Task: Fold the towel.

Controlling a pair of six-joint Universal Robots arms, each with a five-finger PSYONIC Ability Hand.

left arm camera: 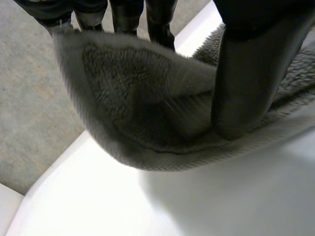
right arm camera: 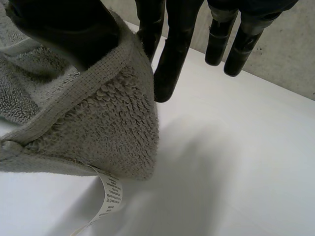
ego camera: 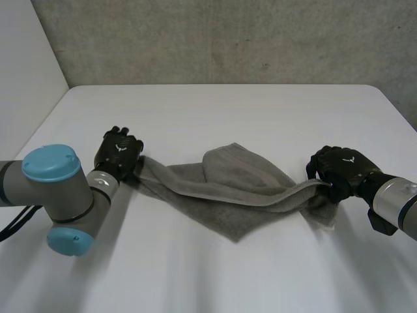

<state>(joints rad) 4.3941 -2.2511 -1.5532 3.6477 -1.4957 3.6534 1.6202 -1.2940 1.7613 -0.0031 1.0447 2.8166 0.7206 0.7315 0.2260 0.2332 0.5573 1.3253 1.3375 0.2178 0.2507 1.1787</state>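
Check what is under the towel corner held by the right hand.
A white label hangs under the towel corner pinched by the right hand, with bare white table below. Further along, the towel sags onto the table and covers whatever is beneath.

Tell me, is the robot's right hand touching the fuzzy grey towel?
Touching. In the right wrist view, the black right hand pinches a corner of the fuzzy grey towel between thumb and fingers, near the white care label.
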